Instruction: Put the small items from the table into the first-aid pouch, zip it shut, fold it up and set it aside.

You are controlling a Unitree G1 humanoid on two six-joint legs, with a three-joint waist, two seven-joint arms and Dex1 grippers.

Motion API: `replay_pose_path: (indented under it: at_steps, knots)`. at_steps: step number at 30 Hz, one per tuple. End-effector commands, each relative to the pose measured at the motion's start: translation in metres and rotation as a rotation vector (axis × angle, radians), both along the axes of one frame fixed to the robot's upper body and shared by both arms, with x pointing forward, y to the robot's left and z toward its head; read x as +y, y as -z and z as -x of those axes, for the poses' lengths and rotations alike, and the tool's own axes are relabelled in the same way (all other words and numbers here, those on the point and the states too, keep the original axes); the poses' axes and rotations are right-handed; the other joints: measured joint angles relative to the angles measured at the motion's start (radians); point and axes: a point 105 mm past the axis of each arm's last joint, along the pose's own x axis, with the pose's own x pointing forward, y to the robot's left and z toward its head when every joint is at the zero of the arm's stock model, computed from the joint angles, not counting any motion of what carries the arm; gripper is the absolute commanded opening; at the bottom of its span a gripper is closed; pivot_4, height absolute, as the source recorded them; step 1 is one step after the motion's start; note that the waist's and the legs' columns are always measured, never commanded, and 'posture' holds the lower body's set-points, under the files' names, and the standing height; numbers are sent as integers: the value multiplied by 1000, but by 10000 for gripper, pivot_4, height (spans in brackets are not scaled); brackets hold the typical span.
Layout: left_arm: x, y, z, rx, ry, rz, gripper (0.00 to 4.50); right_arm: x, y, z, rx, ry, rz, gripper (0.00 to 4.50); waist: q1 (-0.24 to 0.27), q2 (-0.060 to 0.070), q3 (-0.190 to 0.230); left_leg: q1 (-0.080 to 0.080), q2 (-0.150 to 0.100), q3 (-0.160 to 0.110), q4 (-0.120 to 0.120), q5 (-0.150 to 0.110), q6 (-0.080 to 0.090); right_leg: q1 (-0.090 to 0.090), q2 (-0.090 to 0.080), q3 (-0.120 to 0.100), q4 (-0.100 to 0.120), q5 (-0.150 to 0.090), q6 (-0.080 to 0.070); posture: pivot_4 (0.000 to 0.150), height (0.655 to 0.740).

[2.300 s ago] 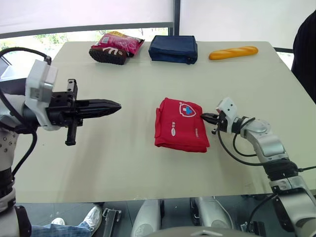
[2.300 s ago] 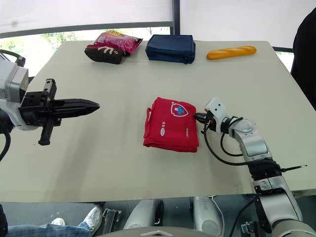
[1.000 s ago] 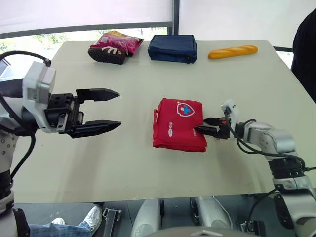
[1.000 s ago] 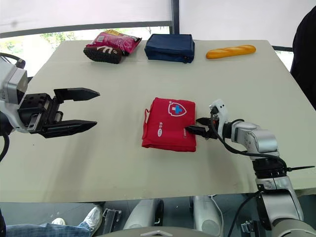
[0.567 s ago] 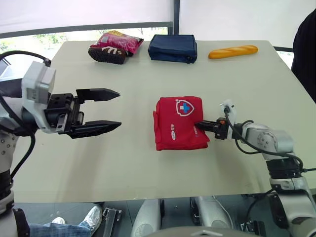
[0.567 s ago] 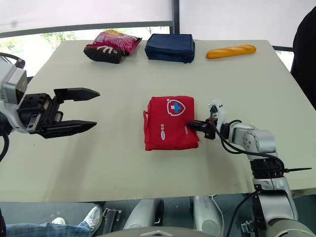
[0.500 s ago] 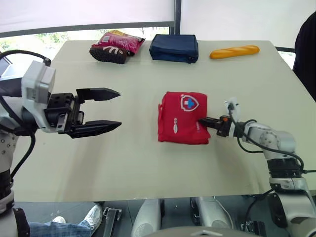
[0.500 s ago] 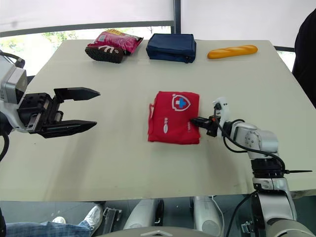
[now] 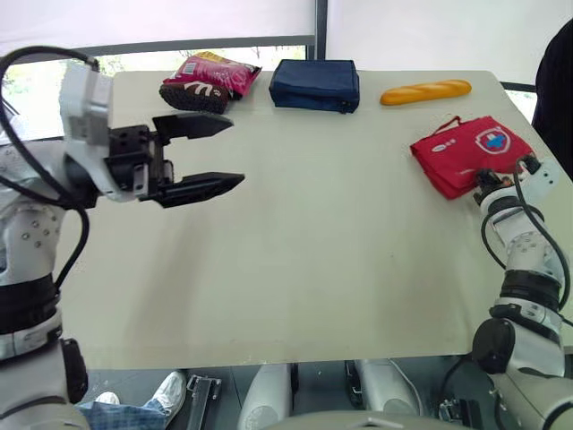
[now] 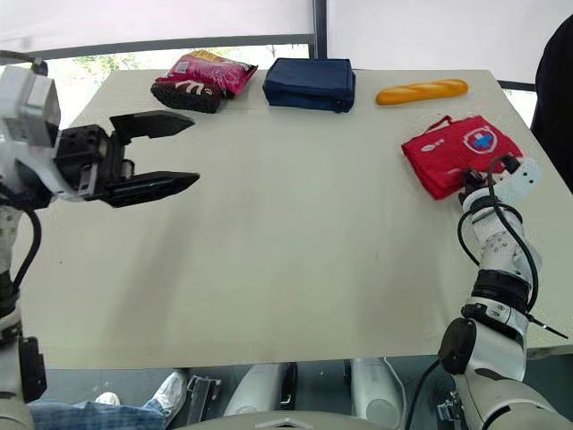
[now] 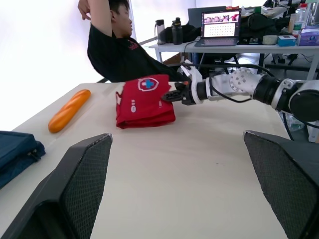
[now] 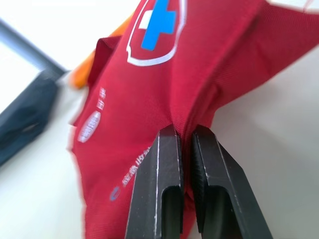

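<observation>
The red first-aid pouch [image 9: 466, 157] lies folded near the table's right edge, with its white and blue cross badge facing up. My right gripper [image 12: 182, 132] is shut on the pouch's near edge, and a fold of red fabric is pinched between its two black fingers. The left wrist view shows the same grip [image 11: 169, 96] from across the table. My left gripper [image 9: 235, 150] hovers open and holds nothing above the left side of the table [image 9: 313, 233], far from the pouch.
Along the far edge lie a pink snack bag [image 9: 208, 82], a navy pouch [image 9: 315, 85] and a bread loaf [image 9: 425, 91]. A person in dark clothes [image 11: 119, 45] sits just beyond the table's right edge, close to the red pouch.
My right gripper shut on the pouch's edge and carried it from the table's middle to the right side. My left gripper opened and moved a little farther from me and to the right.
</observation>
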Motion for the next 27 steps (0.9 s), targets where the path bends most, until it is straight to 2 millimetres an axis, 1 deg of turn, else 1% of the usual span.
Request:
replay_pose_path:
  at_steps: [1, 2, 4, 5, 7, 8, 9, 11, 13, 15, 17, 18, 22, 23, 25, 27]
  knots:
    - [-1, -6, -6, -25, -49, 19, 45000, -1, -13, 1, -27, 14, 48, 7915, 0, 0, 0, 0, 0, 0, 0, 0, 0, 0, 0, 0, 0, 0, 0, 1500, 7400]
    - [-2, -4, -8, -19, -56, 22, 45000, 3, -13, 2, -32, -8, 58, 10630, 1, 0, 0, 0, 0, 0, 0, 0, 0, 0, 0, 0, 0, 0, 0, 1500, 7400]
    - [-2, 2, -10, 0, -79, 22, 45000, 6, -15, 7, -42, -45, 85, 20248, 3, 0, 0, 0, 0, 0, 0, 0, 0, 0, 0, 0, 0, 0, 0, 1500, 7400]
    - [0, 7, -12, 16, -104, 22, 45000, 8, -16, 10, -47, -68, 107, 26222, 3, 0, 0, 0, 0, 0, 0, 0, 0, 0, 0, 0, 0, 0, 0, 1500, 7400]
    - [4, 14, -16, 35, -153, 25, 45000, 11, -17, 19, -44, -117, 138, 36235, 4, 1, 0, 0, 0, -1, 0, 0, 0, 0, 0, 0, 0, 0, 0, 1500, 7400]
    - [6, 19, -17, 46, -179, 26, 45000, 13, -17, 26, -41, -157, 174, 41936, 5, 1, 0, 0, 0, -1, 0, 0, 0, 0, 0, 0, 0, 0, 0, 1500, 7400]
    - [10, 24, -20, 43, -233, 28, 45000, 14, -17, 33, -33, -191, 214, 43871, 6, 1, 0, 0, 1, -2, 0, 0, 0, 0, 0, 0, 0, 0, 0, 1500, 7400]
    - [19, 38, -26, 67, -333, 32, 45000, 19, -20, 50, -47, -293, 321, 43871, 8, 1, 0, 0, 0, -2, 0, 0, 0, 0, -1, 0, 0, 0, 0, 1500, 7400]
    - [26, 59, -25, 115, -417, 16, 45000, 24, -22, 66, -67, -395, 444, 43871, 9, 2, -1, -1, 0, -2, 0, 0, 0, 0, -1, 0, -1, 0, 0, 1500, 7400]
    - [34, 78, -21, 152, -490, 3, 45000, 30, -22, 80, -95, -498, 568, 43871, 7, 2, -1, 0, 0, -1, 0, 0, 1, 0, -1, 1, -1, 0, 1, 1500, 7400]
    - [42, 97, -14, 170, -555, -28, 45000, 38, -15, 98, -117, -634, 709, 43871, 5, 2, -1, 2, 1, 0, 0, 0, 1, 1, -1, 2, -1, 0, 1, 1500, 7400]
    - [47, 106, -10, 171, -589, -47, 45000, 41, -11, 107, -129, -700, 750, 43871, 5, 1, -1, 2, 1, 0, 0, 0, 1, 1, -1, 1, -1, 0, 1, 1500, 7400]
    - [68, 141, 15, 228, -686, -112, 45000, 36, -3, 138, -198, -849, 853, 43871, 9, 2, -1, 5, 2, 0, 1, 0, 0, 4, 0, 0, -1, -1, 1, 1500, 7400]
    - [71, 150, 23, 239, -698, -132, 45000, 32, -2, 145, -203, -879, 879, 43871, 9, 2, -1, 7, 2, 1, 1, 0, 0, 5, 0, 1, -1, -3, 5, 1500, 7400]
    - [76, 161, 36, 234, -719, -150, 45000, 24, -1, 154, -208, -918, 889, 43871, 8, 2, -1, 15, 3, 3, 1, 0, 0, 12, 0, 3, -2, -5, 1, 1500, 7400]
    - [80, 168, 47, 250, -733, -137, 45000, 16, -1, 159, -207, -939, 898, 43871, 9, 1, -1, 18, 3, 4, 1, 0, 1, 16, -1, 3, -3, -5, 1, 1500, 7400]
